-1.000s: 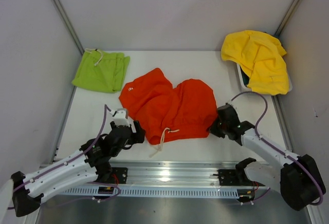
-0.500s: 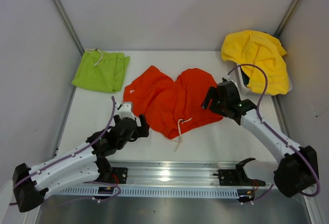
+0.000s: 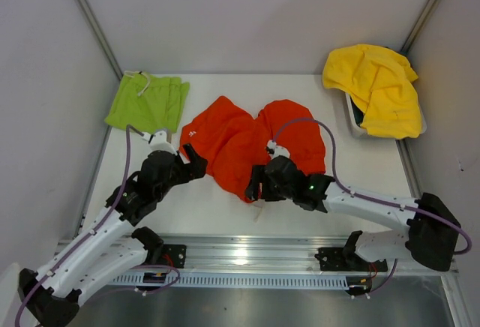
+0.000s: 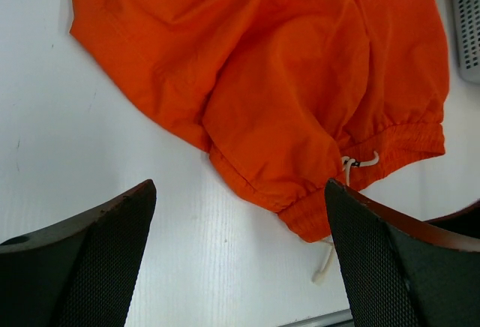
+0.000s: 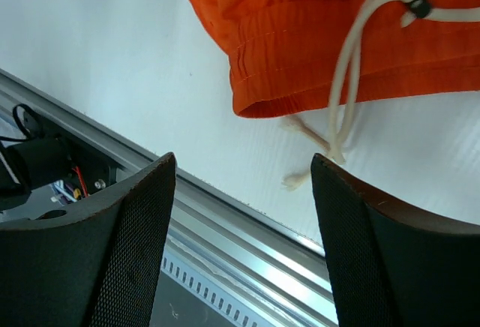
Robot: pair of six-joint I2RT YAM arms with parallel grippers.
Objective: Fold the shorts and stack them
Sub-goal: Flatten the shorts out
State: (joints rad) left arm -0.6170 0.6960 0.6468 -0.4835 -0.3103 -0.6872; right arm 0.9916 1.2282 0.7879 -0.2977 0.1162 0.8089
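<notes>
Two pairs of shorts are out on the table (image 3: 360, 173). The lime-green pair (image 3: 146, 106) lies folded at the far left corner, well apart from the orange-red pair (image 3: 255, 143) in the middle. The orange-red pair is what has changed. A second ago it lay spread wide, with its waistband (image 5: 300, 79) running along the near side. Since then the right arm has moved its side of the cloth a little toward the back, and the pair now lies bunched, its waist drawn to a narrow point near the front edge.

The right gripper (image 3: 255, 187) hangs just above that point with its fingers (image 5: 135, 244) spread wide and nothing between them. The white drawstring (image 5: 345, 109) trails loose beneath it. The left gripper (image 3: 193, 163) sits just beside the left leg, also spread and empty.

To my eye the first fold is not made yet. That fold, a second one, and then the carry over to the green pair, look to be what remains.
</notes>
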